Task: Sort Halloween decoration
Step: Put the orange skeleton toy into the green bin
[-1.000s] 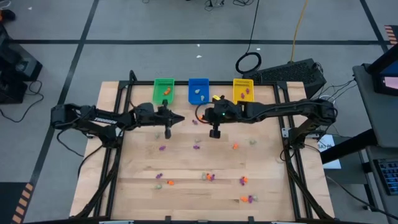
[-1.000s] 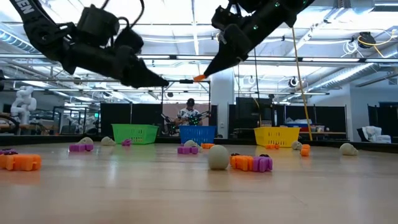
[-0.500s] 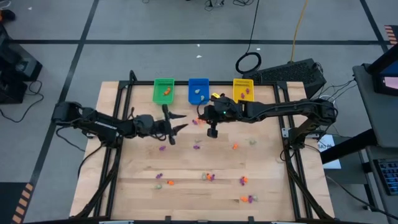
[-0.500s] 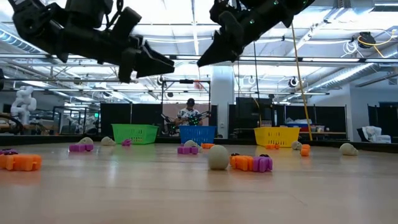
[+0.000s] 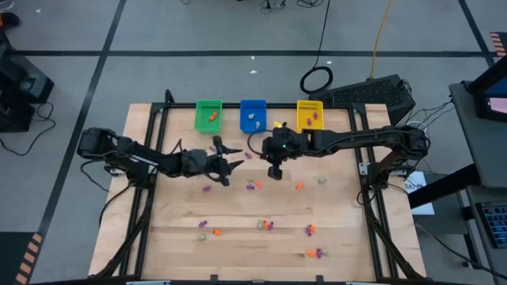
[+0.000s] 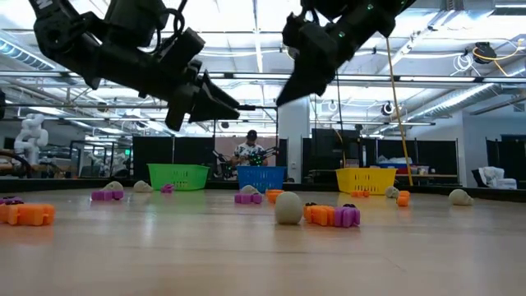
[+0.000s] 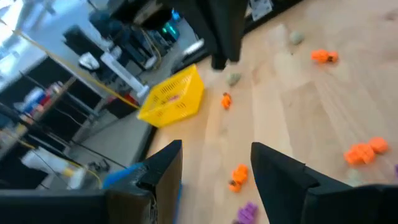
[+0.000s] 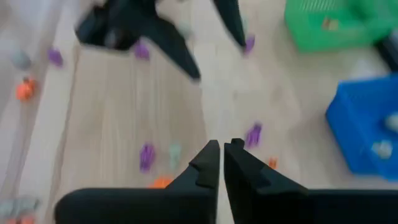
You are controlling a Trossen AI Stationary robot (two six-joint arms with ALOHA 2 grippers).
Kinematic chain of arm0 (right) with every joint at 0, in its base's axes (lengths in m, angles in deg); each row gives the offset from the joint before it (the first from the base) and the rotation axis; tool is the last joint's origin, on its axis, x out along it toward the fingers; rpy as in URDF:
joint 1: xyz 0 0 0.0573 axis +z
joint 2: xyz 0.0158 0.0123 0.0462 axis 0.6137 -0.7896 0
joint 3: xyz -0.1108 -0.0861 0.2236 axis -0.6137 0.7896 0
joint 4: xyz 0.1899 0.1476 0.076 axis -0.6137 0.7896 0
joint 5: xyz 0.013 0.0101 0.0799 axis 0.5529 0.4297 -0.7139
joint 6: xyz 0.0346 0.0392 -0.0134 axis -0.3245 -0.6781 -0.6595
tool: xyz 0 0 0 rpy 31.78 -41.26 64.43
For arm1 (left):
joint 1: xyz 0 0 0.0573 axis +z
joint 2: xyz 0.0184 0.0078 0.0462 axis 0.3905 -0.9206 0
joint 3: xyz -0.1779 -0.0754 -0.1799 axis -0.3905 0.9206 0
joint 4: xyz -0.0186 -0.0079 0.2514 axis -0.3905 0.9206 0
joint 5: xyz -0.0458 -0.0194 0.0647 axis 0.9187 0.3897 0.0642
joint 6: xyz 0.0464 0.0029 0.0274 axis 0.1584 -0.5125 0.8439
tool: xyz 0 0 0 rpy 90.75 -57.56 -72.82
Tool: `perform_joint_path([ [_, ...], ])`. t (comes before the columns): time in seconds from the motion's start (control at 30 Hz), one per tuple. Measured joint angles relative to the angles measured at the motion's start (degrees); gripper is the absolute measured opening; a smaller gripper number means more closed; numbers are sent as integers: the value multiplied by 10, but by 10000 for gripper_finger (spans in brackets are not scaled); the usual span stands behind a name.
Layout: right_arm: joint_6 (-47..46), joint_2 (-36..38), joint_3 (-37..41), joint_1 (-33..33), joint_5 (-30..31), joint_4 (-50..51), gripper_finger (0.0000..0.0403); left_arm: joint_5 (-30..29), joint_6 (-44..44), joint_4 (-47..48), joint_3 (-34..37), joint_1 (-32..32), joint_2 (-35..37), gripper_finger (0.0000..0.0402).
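The Halloween decoration lies scattered over the wooden table [image 5: 174, 237] as tiny trinkets: purple ones [image 5: 207, 188] [image 5: 252, 188], an orange one [image 5: 299, 186], a beige one [image 5: 322, 180], and more near the front [image 5: 265, 225] [image 5: 315, 253]. My left gripper [image 5: 226, 157] hovers open above the table's middle, left of my right gripper [image 5: 273, 170]. In the right wrist view my right gripper [image 8: 222, 149] stands a narrow slit apart, with nothing between its fingers. The low view shows both grippers [image 6: 226, 103] [image 6: 282, 99] well above the table.
Three bins stand in a row at the table's far edge: green [image 5: 209, 115], blue [image 5: 253, 115] and yellow [image 5: 310, 113], each with a few trinkets inside. A person [image 6: 250, 152] shows far behind the table. Black frame rails run along the table's left and right sides.
My left gripper has opened partway, moved a little toward the table's right edge and swung its fingers round to point that way. An orange trinket that showed at my right gripper's fingertips one second ago no longer shows there. My right gripper has stayed over about the same spot.
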Motion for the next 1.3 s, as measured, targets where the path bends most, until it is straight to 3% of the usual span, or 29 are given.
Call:
perform_joint_path([
  [0.17,-64,-14,11,25,0,30,64,0,-54,43,0,0,0,189],
  [0.47,-276,-117,14,92,23,-23,129,0,-136,91,0,6,0,189],
  [0.67,-338,-157,13,100,92,-44,132,0,-162,107,0,17,0,189],
  [1.07,-368,-220,12,106,95,-92,130,0,-180,134,0,21,0,189],
  [1.3,-335,-231,11,106,107,-87,77,1,-195,143,13,42,0,153],
])
